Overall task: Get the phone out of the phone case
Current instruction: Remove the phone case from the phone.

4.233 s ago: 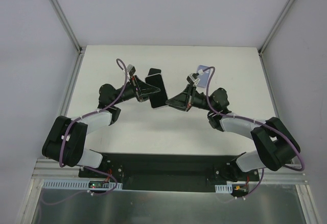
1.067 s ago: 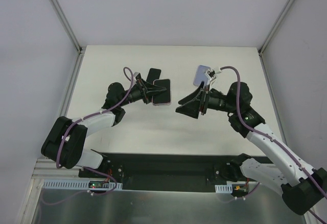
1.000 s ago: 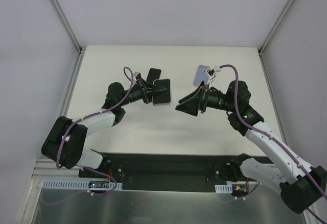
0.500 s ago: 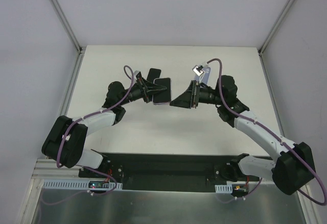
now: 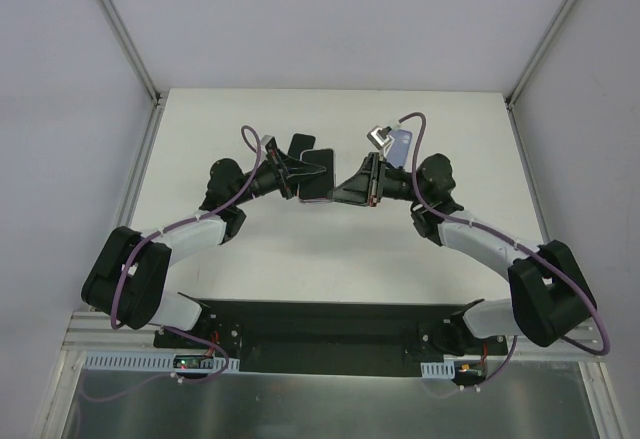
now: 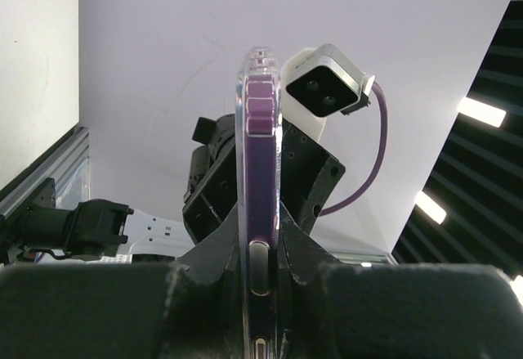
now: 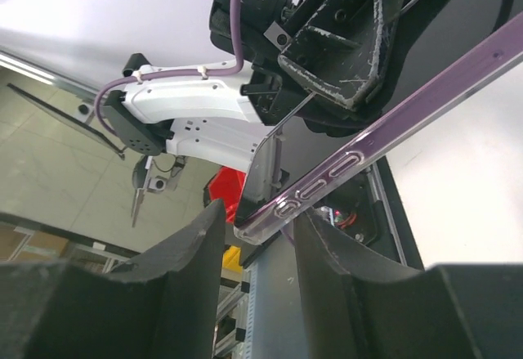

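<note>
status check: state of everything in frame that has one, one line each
phone: in its case, held up flat
case: on the phone, no corner peeled off that I can see
left hand: shut on the cased phone
right hand: open, straddling a corner of the case, gap visible on one side

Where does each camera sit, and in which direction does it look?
Top external: above and behind the arms, looking down on the table; both arms show, left gripper and right gripper at the cased phone.
Left wrist: on the left arm, facing the phone's edge; its own left fingers show below, the right gripper behind.
Right wrist: on the right arm, facing the phone's corner; right fingers show below, the left gripper beyond.
Both wrist views share the phone.
</note>
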Controlling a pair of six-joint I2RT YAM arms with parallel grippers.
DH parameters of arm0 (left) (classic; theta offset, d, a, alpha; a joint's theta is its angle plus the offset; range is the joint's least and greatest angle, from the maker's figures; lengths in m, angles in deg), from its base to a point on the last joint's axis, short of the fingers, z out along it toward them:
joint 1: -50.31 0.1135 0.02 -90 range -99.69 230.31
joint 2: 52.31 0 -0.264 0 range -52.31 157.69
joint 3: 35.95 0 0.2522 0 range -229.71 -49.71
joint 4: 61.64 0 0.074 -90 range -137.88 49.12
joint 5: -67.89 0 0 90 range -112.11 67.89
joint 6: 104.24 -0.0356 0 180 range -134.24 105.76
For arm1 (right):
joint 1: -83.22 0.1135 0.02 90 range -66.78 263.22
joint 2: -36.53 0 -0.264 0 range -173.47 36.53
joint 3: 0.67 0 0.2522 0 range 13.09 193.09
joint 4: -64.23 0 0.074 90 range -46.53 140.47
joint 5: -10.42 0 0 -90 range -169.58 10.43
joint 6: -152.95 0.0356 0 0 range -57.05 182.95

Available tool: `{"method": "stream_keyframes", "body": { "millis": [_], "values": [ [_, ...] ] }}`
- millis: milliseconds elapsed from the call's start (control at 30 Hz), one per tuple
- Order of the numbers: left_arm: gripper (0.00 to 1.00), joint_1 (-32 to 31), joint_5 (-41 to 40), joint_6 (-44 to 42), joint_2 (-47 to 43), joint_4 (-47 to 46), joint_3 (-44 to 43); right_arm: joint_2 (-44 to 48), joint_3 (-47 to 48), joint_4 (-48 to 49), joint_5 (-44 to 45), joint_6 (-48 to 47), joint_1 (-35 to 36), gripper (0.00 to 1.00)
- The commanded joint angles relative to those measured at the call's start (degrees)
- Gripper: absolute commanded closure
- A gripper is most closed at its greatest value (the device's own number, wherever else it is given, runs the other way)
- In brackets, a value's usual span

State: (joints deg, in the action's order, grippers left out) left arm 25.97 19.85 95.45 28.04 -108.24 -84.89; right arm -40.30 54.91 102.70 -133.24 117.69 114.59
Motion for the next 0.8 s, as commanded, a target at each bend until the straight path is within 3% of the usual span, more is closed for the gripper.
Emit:
{"method": "stream_keyframes", "body": {
  "millis": [0, 533, 767],
  "values": [
    [1.00, -0.36, 0.85, -0.35, -1.52, -5.21, -2.35, -3.30, -0.69, 25.36, -1.17, 11.87, 0.35, 0.61],
    [1.00, 0.61, 0.85, 0.00, -2.22, -5.56, -1.82, -3.93, -2.62, 32.76, -2.49, 13.46, 0.70, 0.59],
    [1.00, 0.96, 0.85, 0.09, -2.57, -5.47, -1.56, -4.90, -2.98, 33.47, -2.58, 13.37, 1.14, 0.62]
  ]
}}
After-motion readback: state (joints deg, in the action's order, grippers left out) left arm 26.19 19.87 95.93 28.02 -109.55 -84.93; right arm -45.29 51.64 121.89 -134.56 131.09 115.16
